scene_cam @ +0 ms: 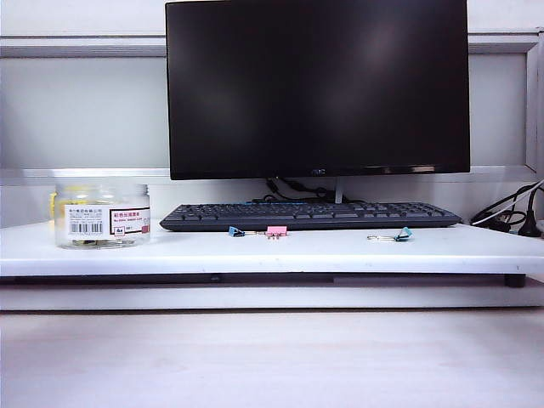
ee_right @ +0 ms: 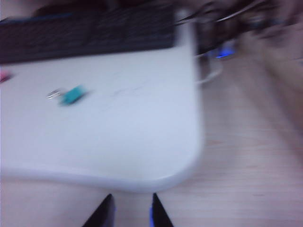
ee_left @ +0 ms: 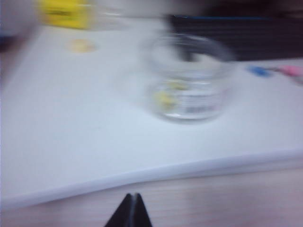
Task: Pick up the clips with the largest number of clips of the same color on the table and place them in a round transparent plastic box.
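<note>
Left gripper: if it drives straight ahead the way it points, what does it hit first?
Probably the front edge of the white board, if low enough. Clearing that, the round transparent plastic box lies ahead, slightly off line. The left gripper has shut jaws; blur leaves depth unclear.

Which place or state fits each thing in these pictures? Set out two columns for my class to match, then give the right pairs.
Things:
1. round transparent plastic box
2. pink clip
3. teal clip
4. left pincer

Places or states:
A. shut, empty, off the white board
B. right part of the white board
C. left end of the board, yellow clips inside
D. just before the keyboard, mid-board

Pairs: 1-C, 2-D, 3-B, 4-A
</note>
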You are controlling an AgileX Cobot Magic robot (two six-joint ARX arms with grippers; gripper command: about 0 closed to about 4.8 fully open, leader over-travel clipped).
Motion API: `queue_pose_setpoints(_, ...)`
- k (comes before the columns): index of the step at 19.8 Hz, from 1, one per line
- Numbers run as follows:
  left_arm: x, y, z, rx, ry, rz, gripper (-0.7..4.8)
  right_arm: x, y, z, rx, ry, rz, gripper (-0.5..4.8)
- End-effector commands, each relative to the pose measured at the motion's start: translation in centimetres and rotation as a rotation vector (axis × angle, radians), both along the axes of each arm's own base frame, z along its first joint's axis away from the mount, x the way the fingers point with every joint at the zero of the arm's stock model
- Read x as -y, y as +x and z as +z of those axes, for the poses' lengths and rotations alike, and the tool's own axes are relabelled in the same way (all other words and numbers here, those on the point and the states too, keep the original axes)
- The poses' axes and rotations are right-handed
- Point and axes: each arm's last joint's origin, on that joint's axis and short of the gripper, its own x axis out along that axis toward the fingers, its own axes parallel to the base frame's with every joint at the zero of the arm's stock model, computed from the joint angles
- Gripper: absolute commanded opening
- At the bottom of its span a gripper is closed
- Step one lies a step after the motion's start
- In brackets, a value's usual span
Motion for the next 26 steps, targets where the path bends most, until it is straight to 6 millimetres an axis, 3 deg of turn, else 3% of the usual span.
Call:
queue_pose_setpoints(1, -0.7, 0.1, 0.1, 0.001, 0.001, 0.073, -0.05, 0.6, 0.0, 0.3, 0.031, 0.008, -0.062, 1.03)
queue_pose_setpoints(26, -1.1, 0.1, 0.1, 0.002, 0.000, 0.112, -0.05, 1.9, -0.3, 0.9, 0.107, 0.011, -0.193, 1.03)
